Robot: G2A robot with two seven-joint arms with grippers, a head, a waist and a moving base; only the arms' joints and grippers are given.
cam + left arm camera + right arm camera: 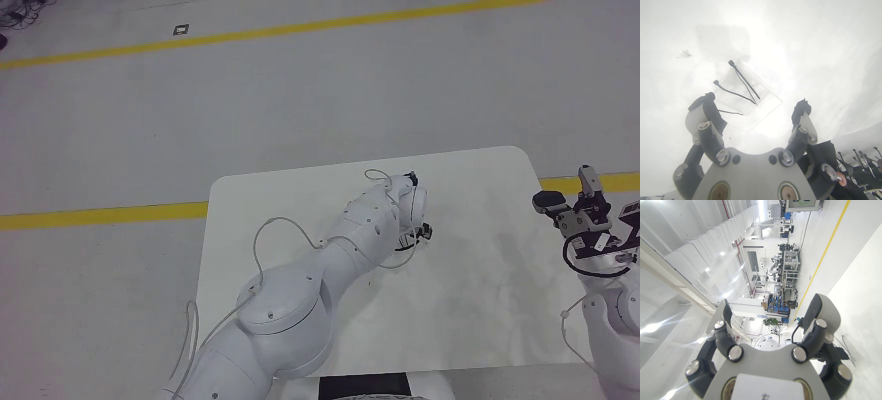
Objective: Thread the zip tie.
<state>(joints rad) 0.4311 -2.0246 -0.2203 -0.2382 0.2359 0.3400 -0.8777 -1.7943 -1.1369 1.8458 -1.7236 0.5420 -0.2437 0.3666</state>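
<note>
White table (480, 290) on grey floor (300, 100). Thin black zip ties (745, 81) lie on a clear sheet (764, 106). Left gripper (756, 98), right gripper (771, 299): fingers spread.

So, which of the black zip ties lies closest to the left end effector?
The zip tie whose one end is hidden behind a finger of the left end effector. The other zip ties lie farther off, with their square heads showing.
</note>
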